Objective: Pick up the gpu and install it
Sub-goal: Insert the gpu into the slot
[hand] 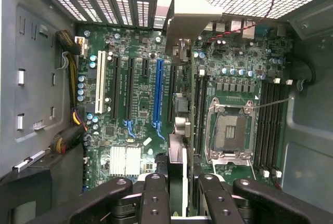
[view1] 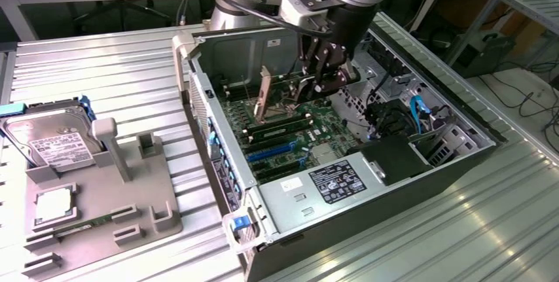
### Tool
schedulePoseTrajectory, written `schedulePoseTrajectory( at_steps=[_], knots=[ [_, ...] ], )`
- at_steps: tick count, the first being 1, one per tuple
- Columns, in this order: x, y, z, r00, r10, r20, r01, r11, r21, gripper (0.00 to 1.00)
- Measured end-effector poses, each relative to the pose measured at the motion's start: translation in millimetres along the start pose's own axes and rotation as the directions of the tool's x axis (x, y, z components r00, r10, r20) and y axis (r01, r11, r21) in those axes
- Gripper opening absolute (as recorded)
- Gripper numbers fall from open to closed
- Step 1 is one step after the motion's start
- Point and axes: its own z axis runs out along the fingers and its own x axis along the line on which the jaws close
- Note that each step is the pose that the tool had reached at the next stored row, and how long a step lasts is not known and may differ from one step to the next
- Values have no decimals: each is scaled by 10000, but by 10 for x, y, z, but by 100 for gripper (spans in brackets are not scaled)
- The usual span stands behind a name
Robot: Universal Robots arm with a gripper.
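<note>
Exterior view: I see my arm reaching down into an open computer case (view1: pixel 218 158) lying on its side on the ribbed metal desk (view1: pixel 114 66). The pincer (view1: pixel 319 82) hangs over the motherboard (view1: pixel 288 131) and is pinching the gpu (view1: pixel 262 95), which stands on edge, upright, its long side running across the view above the far end of the board, toward the exterior view's left of the pincer.

From the wrist view, the pincer's two black fingers (hand: pixel 155 193) sit close on either side of the card's thin edge (hand: pixel 179 130), with the card reaching ahead to its silver bracket (hand: pixel 190 5) near the rear grille. It hangs just beside the long blue slot (hand: pixel 157 94), and I cannot tell whether it lines up with that slot or the dark one next to it.

My worry is misalignment: if the card comes down tilted or a slot over, its contact edge may jam on the slot wall or scrape nearby parts. The bracket could also catch on the rear frame. A thin edge grip may let the card pivot.

The gpu looks thin, flat and dark, with a pale metal bracket at one end.

On the exterior view's left, a grey holder (view1: pixel 105 210) carries a hard drive (view1: pixel 57 141).
</note>
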Motion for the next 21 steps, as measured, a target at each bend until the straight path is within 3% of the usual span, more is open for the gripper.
schedulePoseTrajectory(
  at_steps=[9, 11, 21],
  knots=[
    [-2, 60, 39, 10000, -1, 4, 1, 10000, 2, 27],
    [-1, 81, 67, 10000, -10, 25, 10, 10000, 3, 27],
    [10, 124, 263, 9993, 362, 22, -362, 9993, 33, 27]
  ],
)
